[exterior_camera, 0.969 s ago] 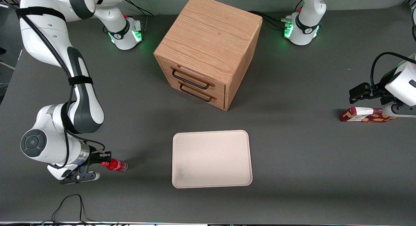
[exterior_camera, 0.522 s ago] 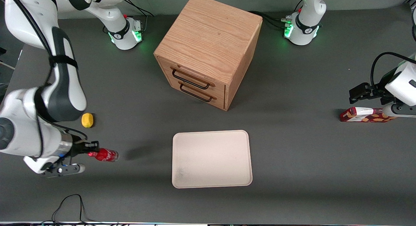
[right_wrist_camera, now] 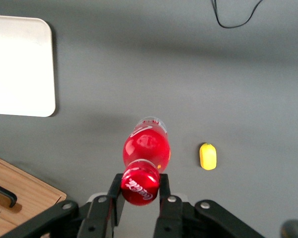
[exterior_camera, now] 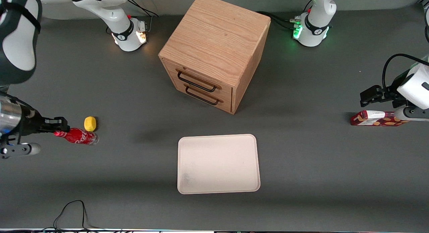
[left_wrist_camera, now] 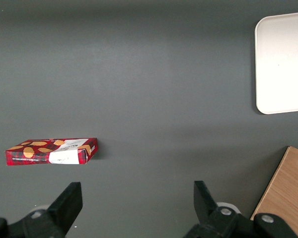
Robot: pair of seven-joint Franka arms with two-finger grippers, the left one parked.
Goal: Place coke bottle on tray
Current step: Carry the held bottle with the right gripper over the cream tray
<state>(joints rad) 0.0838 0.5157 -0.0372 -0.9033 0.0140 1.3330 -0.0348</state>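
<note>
From my station I see the gripper toward the working arm's end of the table, raised above the surface, fingers clamped on the red cap of the coke bottle — the bottle hangs from them with its clear base pointing away from the wrist. A small yellow lemon lies on the table close by. The cream tray sits well apart, nearer the front camera than the wooden drawer cabinet — bottle not on it yet

Tool fingers cover coke bottle cap sides. Tray and cabinet cut by right wrist frame edge. Carton end hidden under parked arm.
</note>
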